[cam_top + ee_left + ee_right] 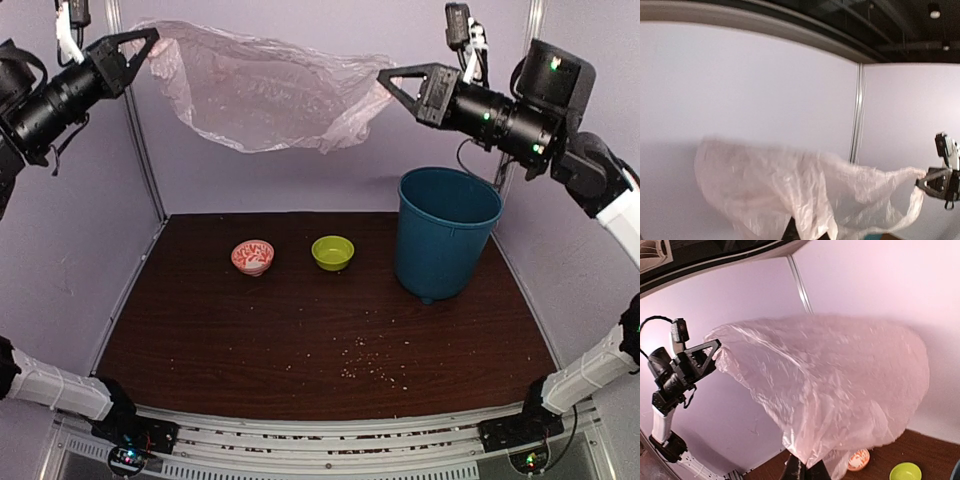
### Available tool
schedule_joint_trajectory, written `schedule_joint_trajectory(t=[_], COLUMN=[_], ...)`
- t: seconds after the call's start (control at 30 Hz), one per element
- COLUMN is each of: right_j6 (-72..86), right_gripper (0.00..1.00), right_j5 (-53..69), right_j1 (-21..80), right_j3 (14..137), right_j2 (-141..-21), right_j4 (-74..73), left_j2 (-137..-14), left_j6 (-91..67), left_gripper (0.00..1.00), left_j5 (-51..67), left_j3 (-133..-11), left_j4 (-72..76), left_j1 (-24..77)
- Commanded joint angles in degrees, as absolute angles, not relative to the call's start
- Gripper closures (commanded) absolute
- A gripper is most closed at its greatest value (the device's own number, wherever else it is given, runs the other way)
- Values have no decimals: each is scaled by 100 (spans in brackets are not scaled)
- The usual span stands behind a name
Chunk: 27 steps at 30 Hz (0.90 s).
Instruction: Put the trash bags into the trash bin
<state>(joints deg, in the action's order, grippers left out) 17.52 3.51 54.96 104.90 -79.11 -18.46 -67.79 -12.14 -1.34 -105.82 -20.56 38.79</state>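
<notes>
Pale-pink plastic fills the top of your overhead view: the trash bag (265, 95) hangs stretched, left gripper (150, 40) pinching its upper-left corner, right gripper (385, 78) pinching its right end, teal trash bin (447, 235) standing right of centre below. Your left wrist view shows the bag across the lower half. Your right wrist view shows it mid-frame, a lime-green bowl (905, 472) at lower right.

Nothing legible appears in any view. The pale-pink bag (265, 100), at the upper middle of the overhead view, carries faint reddish marks across its film (possibly lettering, but too blurred and crumpled to make out a single character). In both wrist views the same film shows only creases and a pink tint.
</notes>
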Motion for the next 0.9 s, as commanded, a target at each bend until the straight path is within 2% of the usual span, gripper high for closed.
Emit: schedule_joint_trajectory(t=[0.0, 0.03, 0.07, 0.17, 0.27, 0.33, 0.43, 0.63, 0.87], right_j6=[2175, 2423, 2551, 2841, 2863, 2820, 2952, 2793, 3213], right_gripper=[100, 100, 100, 100, 100, 100, 100, 100, 100], right_j5=[80, 140, 224, 697, 944, 1064, 1104, 721, 742], right_j1=[5438, 5435, 5436, 5551, 6091, 6523, 6643, 6190, 5563], right_j3=[7767, 7210, 6777, 6047, 5811, 5908, 6304, 7146, 7201], right_j2=[-8010, -8015, -8070, -8196, -7487, -6799, -6178, -6406, -6931], right_j4=[-1310, -1234, -1313, -2061, -2467, -2382, -2310, -2708, -2413], left_j2=[-6248, -6052, -5892, -5471, -4975, -4786, -4776, -5227, -5678], left_j6=[-1133, -1319, -1571, -2581, -3331, -3491, -3333, -2908, -3348], left_gripper=[100, 100, 100, 100, 100, 100, 100, 100, 100], left_j5=[-286, -441, -590, -467, -895, -1033, -1378, -2054, -2468], left_j3=[-7280, -6049, -5321, -4351, -4667, -5113, -5768, -6713, -6740], left_j4=[-2038, -1964, -1952, -2045, -2254, -2400, -2607, -3132, -3465], left_j1=[4242, 4482, 4900, 5884, 6691, 6791, 6794, 6794, 6601])
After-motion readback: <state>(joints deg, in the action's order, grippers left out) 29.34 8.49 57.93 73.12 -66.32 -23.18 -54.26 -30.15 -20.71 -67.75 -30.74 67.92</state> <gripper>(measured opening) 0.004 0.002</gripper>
